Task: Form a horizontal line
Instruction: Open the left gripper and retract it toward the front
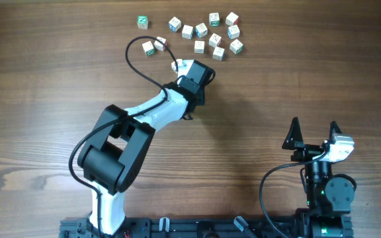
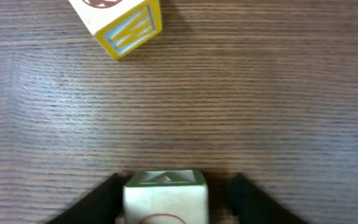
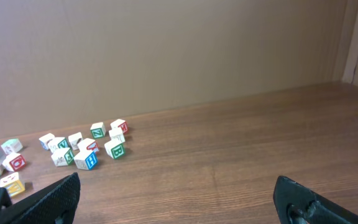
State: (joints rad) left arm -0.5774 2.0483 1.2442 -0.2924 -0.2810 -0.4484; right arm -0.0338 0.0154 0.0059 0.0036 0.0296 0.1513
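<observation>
One cube [image 2: 165, 196] sits between the left fingers [image 2: 98, 202], which stand apart: likely a placement. Next, lift off and set another beside it. Right fingers [image 3: 48, 199] gape wide.

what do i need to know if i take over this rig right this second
Left gripper: open, jaws either side of a lettered cube that appears to rest on the table, with a gap showing beside it.
Right gripper: open, empty, well away from the cubes.
Loose cubes: clustered at the top of the overhead view.
Done: no straight touching row shows yet.
Left: set cubes edge to edge in a horizontal line.
</observation>
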